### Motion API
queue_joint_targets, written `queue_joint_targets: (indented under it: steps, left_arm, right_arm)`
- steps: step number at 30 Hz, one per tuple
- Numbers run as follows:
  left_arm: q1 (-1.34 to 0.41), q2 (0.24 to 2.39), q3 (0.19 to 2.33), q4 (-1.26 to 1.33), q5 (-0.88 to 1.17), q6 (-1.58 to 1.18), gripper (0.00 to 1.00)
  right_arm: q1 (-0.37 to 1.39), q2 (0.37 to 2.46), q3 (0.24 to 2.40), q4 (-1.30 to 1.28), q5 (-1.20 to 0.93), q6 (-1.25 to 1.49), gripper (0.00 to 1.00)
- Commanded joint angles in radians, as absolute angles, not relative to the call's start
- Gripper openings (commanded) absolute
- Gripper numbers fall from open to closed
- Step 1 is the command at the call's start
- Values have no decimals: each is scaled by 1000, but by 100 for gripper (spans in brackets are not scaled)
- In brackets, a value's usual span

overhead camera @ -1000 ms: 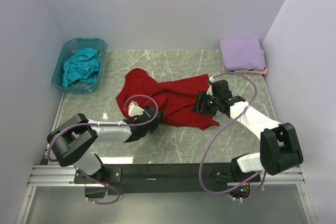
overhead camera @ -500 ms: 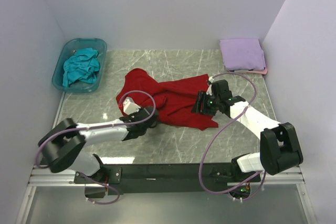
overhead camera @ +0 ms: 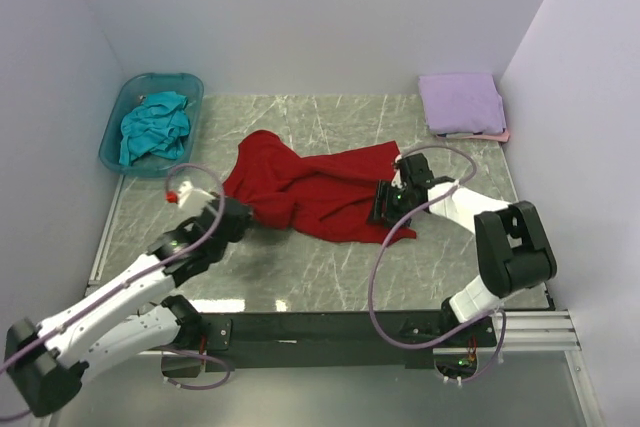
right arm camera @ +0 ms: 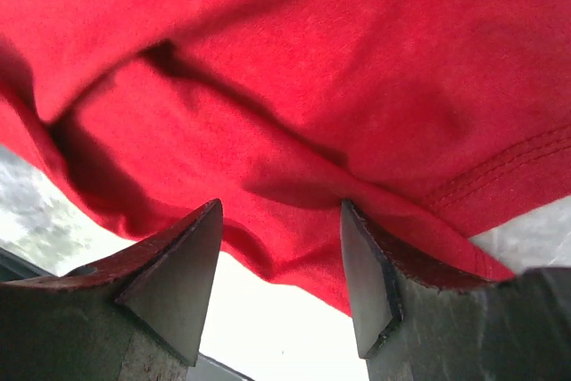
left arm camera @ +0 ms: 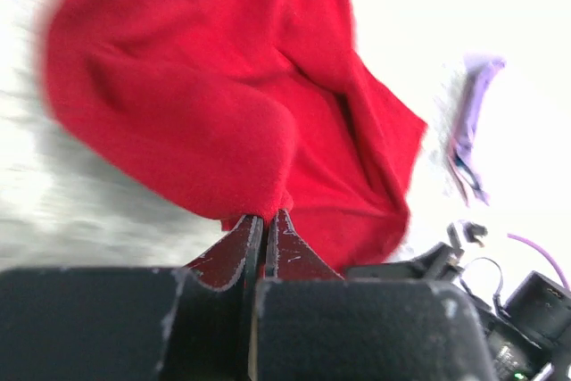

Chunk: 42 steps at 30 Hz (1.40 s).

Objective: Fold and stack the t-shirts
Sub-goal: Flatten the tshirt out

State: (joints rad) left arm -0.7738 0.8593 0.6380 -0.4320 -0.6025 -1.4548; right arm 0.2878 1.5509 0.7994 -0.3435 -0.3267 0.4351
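Red t-shirt (overhead camera: pixel 310 192): you see it crumpled in the middle of the table (overhead camera: pixel 330 272).
Left claw (left arm camera: pixel 265 220): its fingers are pressed together and pinch a fold at the left edge of the red t-shirt.
Right claw (right arm camera: pixel 281 265): spread apart at the right edge of the same shirt; the red cloth lies across the gap.
Lavender t-shirt (overhead camera: pixel 462 100): folded in the far right corner, on top of the pink t-shirt (overhead camera: pixel 497 136).
Teal t-shirt (overhead camera: pixel 153 127): bunched inside the tub (overhead camera: pixel 150 80), far left.
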Motion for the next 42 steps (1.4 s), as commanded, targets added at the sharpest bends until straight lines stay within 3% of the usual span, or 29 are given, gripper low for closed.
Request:
queue_joint_targets:
  steps: [1,6,10,16,23,30,35,37,42]
  left_arm:
    - [-675,763,690,-639,-557,-1332,1]
    - [-449,752,739,-677,-451,-1063,1]
    - [-235,928,756,-588,-257,-902,1]
    - [24,1061,903,-564,-118,-764,1]
    - [40,993,842,-623,-44,-738,1]
    - [40,819,818,-666,-161,-684,1]
    - [40,830,819,-647,-103,-669,1]
    - [38,831,822,-650,-101,-666,1]
    - [40,825,827,-652,-112,-663,1]
  right_arm:
    - [256,1623,865,-362,-327,439,63]
    - [206,1733,951,-359,-333,465,63]
    - [121,1825,1061,-353,-305,489,63]
    - [69,1778,1149,-406,-207,491,63]
    - [71,1588,993,-381,-180,498,63]
    - [46,1392,769,-336,-245,577,63]
    - [41,1378,704,-284,-334,591,64]
    - [41,1376,680,-265,-328,589,70]
    - [40,1448,655,-204,-486,574,73]
